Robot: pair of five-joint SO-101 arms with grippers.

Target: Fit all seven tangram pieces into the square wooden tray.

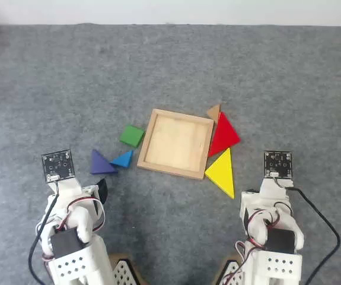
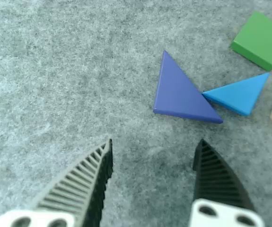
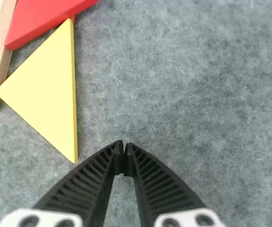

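The square wooden tray (image 1: 176, 142) lies mid-table on grey felt. Left of it lie a green square (image 1: 132, 135), a purple triangle (image 1: 101, 162) and a small blue triangle (image 1: 123, 158) that touches the purple one's corner. Against the tray's right side are a red triangle (image 1: 223, 135), a yellow triangle (image 1: 222, 172) and a small brown triangle (image 1: 214, 111). My left gripper (image 2: 154, 144) is open just short of the purple triangle (image 2: 180, 94), holding nothing. My right gripper (image 3: 124, 145) is shut on nothing, beside the yellow triangle's (image 3: 46, 90) near tip.
Both arm bases stand at the near table edge, left (image 1: 75, 255) and right (image 1: 274, 255). A black cable (image 1: 327, 228) loops out beside the right arm. Bare grey felt stretches behind the tray to the far edge.
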